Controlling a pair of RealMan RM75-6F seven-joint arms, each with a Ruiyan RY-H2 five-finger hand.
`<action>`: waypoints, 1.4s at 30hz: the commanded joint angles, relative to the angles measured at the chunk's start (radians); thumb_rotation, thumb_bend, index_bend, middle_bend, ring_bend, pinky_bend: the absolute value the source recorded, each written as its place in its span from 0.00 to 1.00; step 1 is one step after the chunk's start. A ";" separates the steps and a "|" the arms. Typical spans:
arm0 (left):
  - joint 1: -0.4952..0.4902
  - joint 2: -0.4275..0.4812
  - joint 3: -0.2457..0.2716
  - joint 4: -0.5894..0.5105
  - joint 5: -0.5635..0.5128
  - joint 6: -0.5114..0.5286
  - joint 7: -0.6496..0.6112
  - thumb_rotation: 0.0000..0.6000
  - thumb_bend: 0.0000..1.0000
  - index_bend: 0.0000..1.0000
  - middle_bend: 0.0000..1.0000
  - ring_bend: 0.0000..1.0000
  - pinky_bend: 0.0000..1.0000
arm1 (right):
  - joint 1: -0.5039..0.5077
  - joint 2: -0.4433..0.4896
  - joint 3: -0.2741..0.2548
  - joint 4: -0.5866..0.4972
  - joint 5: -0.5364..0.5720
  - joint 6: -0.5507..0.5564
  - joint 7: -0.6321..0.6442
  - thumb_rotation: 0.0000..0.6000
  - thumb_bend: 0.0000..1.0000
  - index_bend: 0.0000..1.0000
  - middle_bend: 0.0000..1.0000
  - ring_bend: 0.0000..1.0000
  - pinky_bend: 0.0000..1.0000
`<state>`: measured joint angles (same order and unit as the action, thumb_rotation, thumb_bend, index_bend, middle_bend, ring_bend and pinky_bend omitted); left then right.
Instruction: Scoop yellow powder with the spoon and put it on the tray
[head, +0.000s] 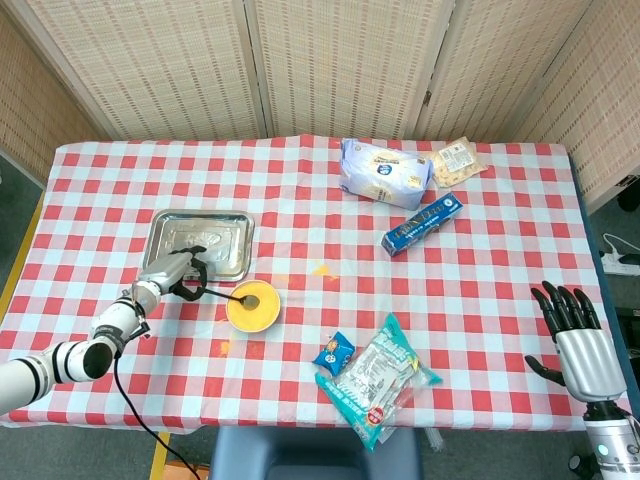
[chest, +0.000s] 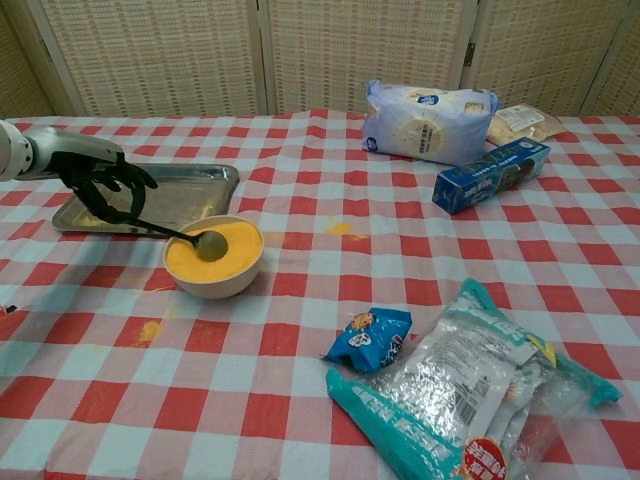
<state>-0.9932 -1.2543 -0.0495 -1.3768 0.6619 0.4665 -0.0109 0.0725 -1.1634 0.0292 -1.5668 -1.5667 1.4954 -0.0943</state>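
Observation:
A cream bowl (chest: 213, 260) (head: 251, 306) filled with yellow powder stands just in front of the steel tray (chest: 190, 190) (head: 200, 241). My left hand (chest: 100, 185) (head: 186, 270) grips the dark handle of a spoon (chest: 185, 237) whose bowl lies on the powder surface. The hand hovers over the tray's near edge. A few streaks of yellow powder lie in the tray. My right hand (head: 572, 325) hangs over the table's front right corner with its fingers spread, holding nothing; the chest view does not show it.
Spilled yellow powder marks the cloth (chest: 148, 328) in front of the bowl and at mid-table (chest: 340, 229). A blue snack pack (chest: 375, 338) and teal bag (chest: 470, 390) lie front right. A white-blue bag (chest: 425, 120), blue box (chest: 490, 175) and cracker pack (chest: 520, 122) sit at the back.

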 joint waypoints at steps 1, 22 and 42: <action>0.001 0.000 0.001 0.000 0.002 0.001 -0.001 1.00 0.43 0.59 0.04 0.00 0.01 | 0.000 0.000 0.000 0.000 0.000 0.000 0.000 1.00 0.05 0.00 0.00 0.00 0.00; 0.150 0.036 -0.042 -0.179 0.244 0.259 -0.042 1.00 0.59 0.86 0.22 0.01 0.02 | -0.002 0.001 -0.006 -0.003 -0.012 0.005 0.001 1.00 0.05 0.00 0.00 0.00 0.00; 0.336 -0.176 -0.038 -0.189 0.476 0.719 0.205 1.00 0.64 0.89 0.28 0.05 0.03 | -0.008 0.012 -0.020 -0.011 -0.041 0.018 0.019 1.00 0.05 0.00 0.00 0.00 0.00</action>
<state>-0.6751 -1.3787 -0.0917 -1.5824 1.1185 1.1300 0.1223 0.0642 -1.1515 0.0092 -1.5775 -1.6078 1.5133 -0.0753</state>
